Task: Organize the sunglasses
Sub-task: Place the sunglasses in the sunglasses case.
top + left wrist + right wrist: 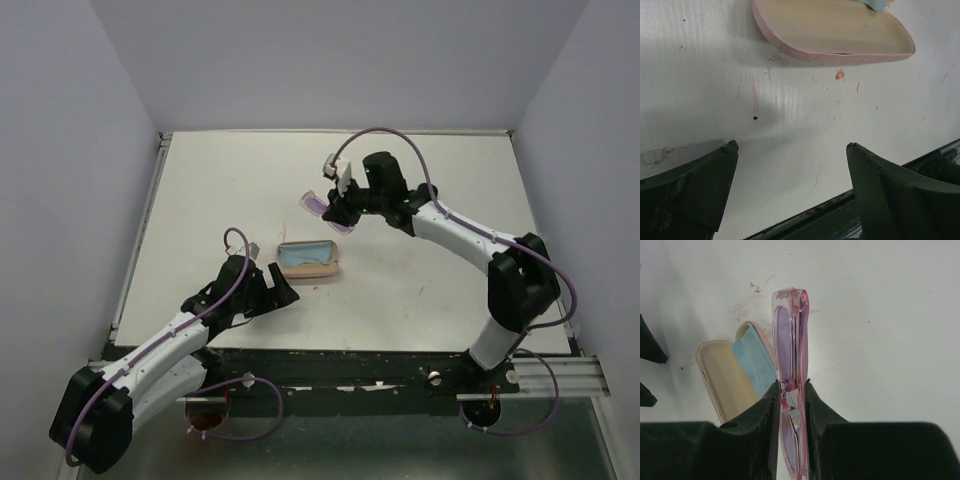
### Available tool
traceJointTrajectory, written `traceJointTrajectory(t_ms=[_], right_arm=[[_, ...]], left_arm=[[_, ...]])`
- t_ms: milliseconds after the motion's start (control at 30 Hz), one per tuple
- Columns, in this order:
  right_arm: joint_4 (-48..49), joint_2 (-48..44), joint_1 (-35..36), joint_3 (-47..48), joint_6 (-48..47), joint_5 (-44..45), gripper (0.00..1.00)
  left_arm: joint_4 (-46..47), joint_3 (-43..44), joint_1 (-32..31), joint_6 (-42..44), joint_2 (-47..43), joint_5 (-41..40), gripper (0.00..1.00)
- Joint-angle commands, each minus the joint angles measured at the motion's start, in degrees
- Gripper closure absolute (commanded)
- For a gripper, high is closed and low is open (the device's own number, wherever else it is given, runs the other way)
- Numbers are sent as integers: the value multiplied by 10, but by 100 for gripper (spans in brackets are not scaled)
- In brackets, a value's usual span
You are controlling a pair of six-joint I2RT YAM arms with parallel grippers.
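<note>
Left gripper [791,146]: we note its dark, matte, curved fingers spread wide with nothing between them, low over the table [450,200] near its front edge, close to the case.
Case [308,260]: oblong pink shell with rounded ends, lying open; smooth cream lining; it sits between the two arms.
Cloth [756,365]: light blue and soft-looking, lying inside one half of the case.
Sunglasses [790,347]: pale pink-purple pair of translucent glossy plastic with purple lenses, folded and seen edge-on; beyond the case to its right. They are held clear of the table.
Right gripper [791,390]: narrow, its black fingers pinching the sunglasses mid-frame.
Table: white and matte, with faint reddish smudges and small dark specks.
</note>
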Motion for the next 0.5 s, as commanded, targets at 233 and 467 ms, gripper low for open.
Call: traceJointTrajectory(t_ms=[233,467], right_arm=[[-123,137,70,107,-139,-21,77],[-114,170,70,132,-128,-22,77]], left_arm=[[163,23,2,-27,134,56,2],[178,72,2,-32,215,59,2]])
